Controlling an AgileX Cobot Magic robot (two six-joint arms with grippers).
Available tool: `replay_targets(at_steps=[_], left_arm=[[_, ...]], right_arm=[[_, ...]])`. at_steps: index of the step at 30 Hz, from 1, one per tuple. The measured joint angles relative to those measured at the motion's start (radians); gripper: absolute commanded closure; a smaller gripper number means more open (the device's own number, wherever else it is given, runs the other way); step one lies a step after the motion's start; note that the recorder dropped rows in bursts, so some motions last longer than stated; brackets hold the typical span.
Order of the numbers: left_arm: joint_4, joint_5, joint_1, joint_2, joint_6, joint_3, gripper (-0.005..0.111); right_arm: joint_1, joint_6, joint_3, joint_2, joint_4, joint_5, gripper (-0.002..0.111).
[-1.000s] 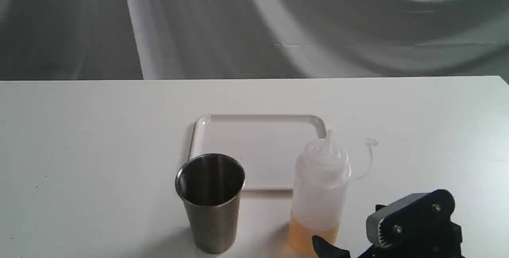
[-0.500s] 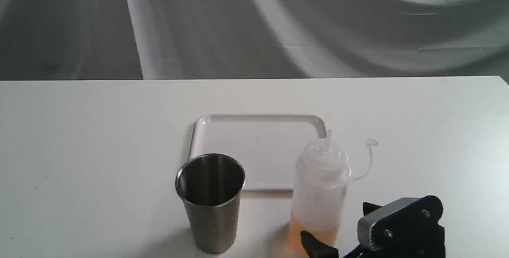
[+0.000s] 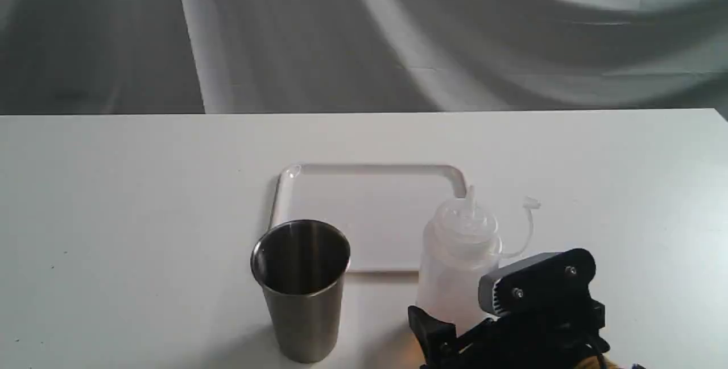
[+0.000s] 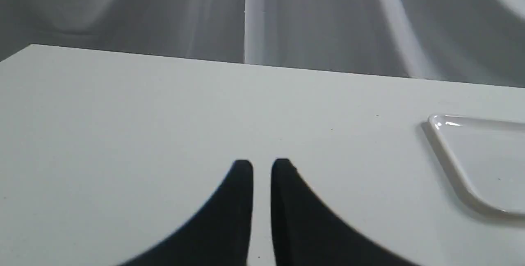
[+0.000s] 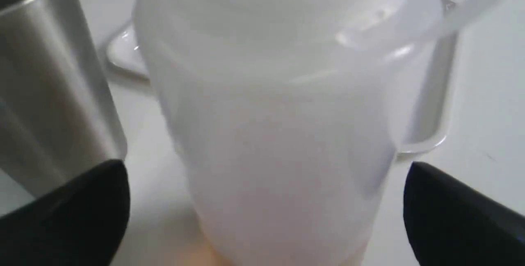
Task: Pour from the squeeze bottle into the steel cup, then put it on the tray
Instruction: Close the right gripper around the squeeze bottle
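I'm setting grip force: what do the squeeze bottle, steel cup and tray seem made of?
The squeeze bottle looks like soft plastic, cloudy and matte; orange liquid shows faintly through its base. The steel cup is brushed metal, probably stainless: fine vertical streaks, bright rim. The tray is glossy white, plastic or glazed ceramic; its corner glint cannot settle which.

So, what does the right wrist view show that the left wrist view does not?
Only the right wrist view: the squeeze bottle between the fingers of the open right pincer, and the steel cup beside it. Only the left wrist view: the left pincer, fingers nearly together and holding nothing, above the table, with the grey backdrop behind. Both: a corner of the tray and the table.
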State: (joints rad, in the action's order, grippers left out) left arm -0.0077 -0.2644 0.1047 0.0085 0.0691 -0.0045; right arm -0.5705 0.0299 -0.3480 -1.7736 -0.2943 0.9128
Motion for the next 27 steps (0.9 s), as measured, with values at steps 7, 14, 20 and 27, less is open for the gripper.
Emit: replay_targets(at_steps=[7, 14, 20, 27], left_arm=[[0.0, 0.0, 0.0, 0.0, 0.0, 0.0, 0.098], [0.0, 0.0, 0.0, 0.0, 0.0, 0.0, 0.098], [0.0, 0.0, 0.0, 0.0, 0.0, 0.0, 0.098], [0.0, 0.0, 0.0, 0.0, 0.0, 0.0, 0.098]], right_arm=[[0.0, 0.008, 0.0, 0.0, -0.015, -0.002, 0.021], [0.0, 0.019, 0.0, 0.0, -0.026, 0.003, 0.021], [0.0, 0.022, -0.009, 0.0, -0.03, 0.005, 0.021], [0.0, 0.023, -0.075, -0.002, -0.043, -0.043, 0.021]])
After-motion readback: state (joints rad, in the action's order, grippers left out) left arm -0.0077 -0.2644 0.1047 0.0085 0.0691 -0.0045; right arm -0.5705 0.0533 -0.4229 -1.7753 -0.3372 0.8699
